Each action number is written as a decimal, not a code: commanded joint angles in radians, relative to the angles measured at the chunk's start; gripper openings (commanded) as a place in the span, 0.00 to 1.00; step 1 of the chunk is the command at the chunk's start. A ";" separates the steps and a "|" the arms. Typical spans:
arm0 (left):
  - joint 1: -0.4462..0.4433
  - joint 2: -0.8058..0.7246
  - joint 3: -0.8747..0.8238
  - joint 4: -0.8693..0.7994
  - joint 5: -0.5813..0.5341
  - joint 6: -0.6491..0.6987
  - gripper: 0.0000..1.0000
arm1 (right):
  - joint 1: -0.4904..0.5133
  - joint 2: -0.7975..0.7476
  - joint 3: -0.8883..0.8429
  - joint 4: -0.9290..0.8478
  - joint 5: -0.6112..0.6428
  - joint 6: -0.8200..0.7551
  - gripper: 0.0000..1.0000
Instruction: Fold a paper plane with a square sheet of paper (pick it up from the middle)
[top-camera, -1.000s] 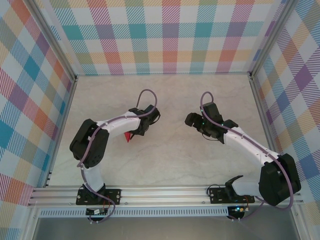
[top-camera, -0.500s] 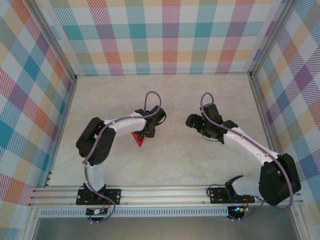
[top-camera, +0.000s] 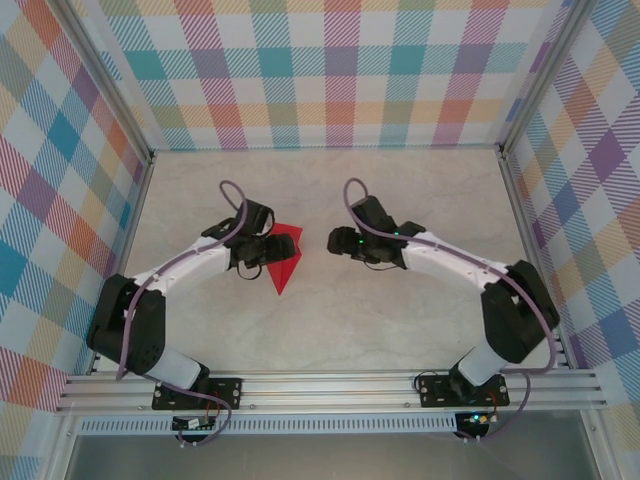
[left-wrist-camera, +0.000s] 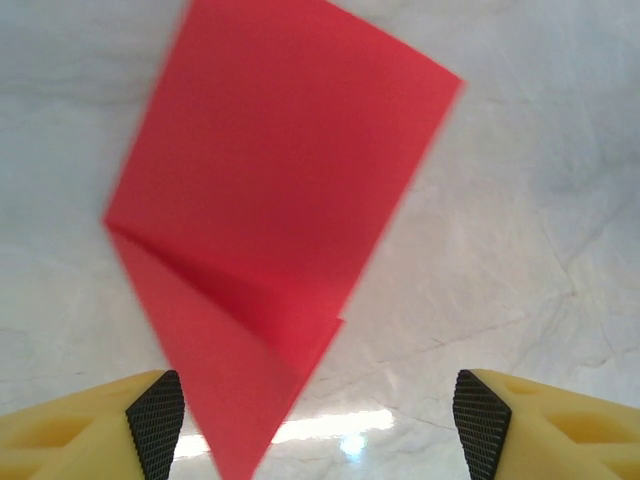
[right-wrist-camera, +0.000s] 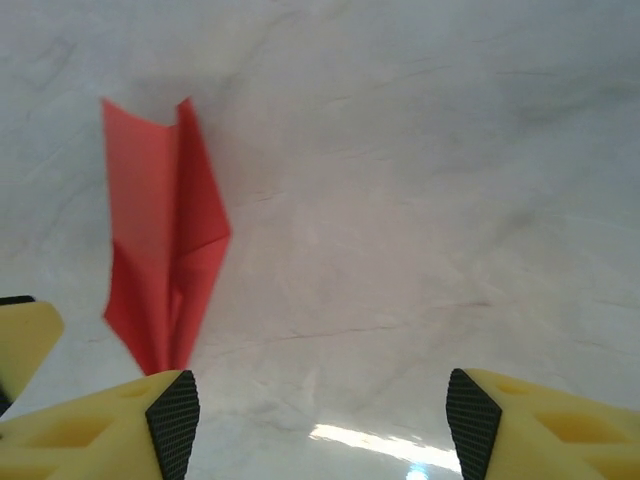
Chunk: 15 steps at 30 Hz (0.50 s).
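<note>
Red paper plane (top-camera: 285, 258) is lying flat on the marbled tabletop (top-camera: 400, 320), roughly mid-table, with its pointed end toward the arm bases. It's a folded dart with a visible crease. The left gripper (top-camera: 270, 250) sits right at its left edge, jaws wide apart and nothing pinched between them. The plane's tip lies near one pad (left-wrist-camera: 158, 425). The right gripper (top-camera: 338, 242) is just off to the right, clear of the paper, with its jaws spread too.
</note>
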 joint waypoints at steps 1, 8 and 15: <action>0.086 -0.058 -0.086 0.068 0.086 -0.098 0.74 | 0.078 0.112 0.130 -0.027 -0.002 -0.046 0.66; 0.250 -0.142 -0.234 0.170 0.160 -0.197 0.72 | 0.170 0.309 0.351 -0.037 -0.120 -0.098 0.46; 0.298 -0.096 -0.272 0.235 0.249 -0.221 0.62 | 0.195 0.445 0.470 -0.060 -0.240 -0.111 0.30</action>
